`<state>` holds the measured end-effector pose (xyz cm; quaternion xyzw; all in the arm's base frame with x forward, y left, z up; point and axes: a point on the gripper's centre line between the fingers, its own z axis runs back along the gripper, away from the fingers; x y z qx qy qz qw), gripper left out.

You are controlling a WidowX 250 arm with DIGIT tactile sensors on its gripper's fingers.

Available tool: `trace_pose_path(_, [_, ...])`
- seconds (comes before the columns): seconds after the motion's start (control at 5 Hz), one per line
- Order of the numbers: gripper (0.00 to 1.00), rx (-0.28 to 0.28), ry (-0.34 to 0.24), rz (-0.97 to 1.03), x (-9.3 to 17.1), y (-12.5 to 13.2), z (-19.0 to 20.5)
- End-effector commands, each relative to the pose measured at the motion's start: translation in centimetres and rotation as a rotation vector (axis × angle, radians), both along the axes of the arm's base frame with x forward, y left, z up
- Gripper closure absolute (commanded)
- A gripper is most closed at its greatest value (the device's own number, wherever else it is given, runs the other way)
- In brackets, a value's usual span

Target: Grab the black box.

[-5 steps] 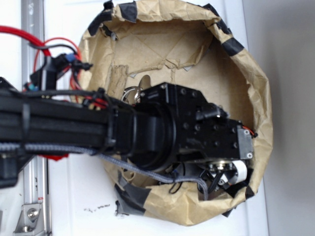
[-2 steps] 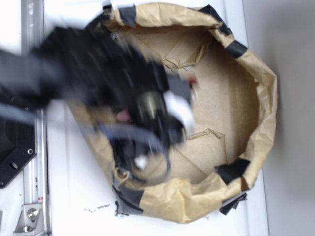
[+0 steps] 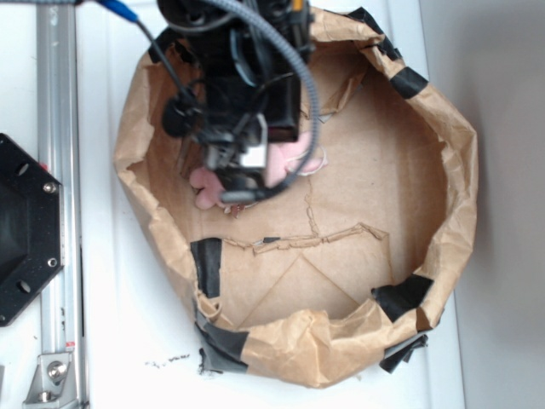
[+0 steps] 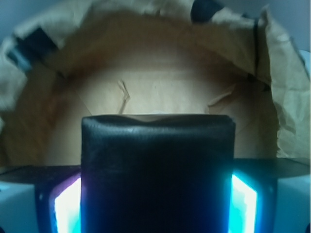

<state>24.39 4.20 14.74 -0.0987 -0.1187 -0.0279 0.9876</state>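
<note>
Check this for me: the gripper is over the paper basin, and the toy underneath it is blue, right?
Not quite. The gripper is over the paper basin, but the toy underneath it is pink, not blue. The exterior view shows it.

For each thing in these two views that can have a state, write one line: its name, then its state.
Black box: held between the lit fingers, filling the lower wrist view.
Gripper: shut on the black box, over the pink toy.
Pink toy: lying on the bin floor, partly hidden by the arm.
Paper bin: open-topped, walls crumpled, taped at the rim.
Black plate: flat on the table, outside the bin.
</note>
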Motion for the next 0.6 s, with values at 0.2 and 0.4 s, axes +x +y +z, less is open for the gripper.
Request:
trace_pose_path(0.2, [1.00,0.222,0.030,0.084,1.1,-5.8,1.5])
trace_pose_path(0.4, [1.00,0.156,-0.027,0.070,1.3,-5.2,1.5])
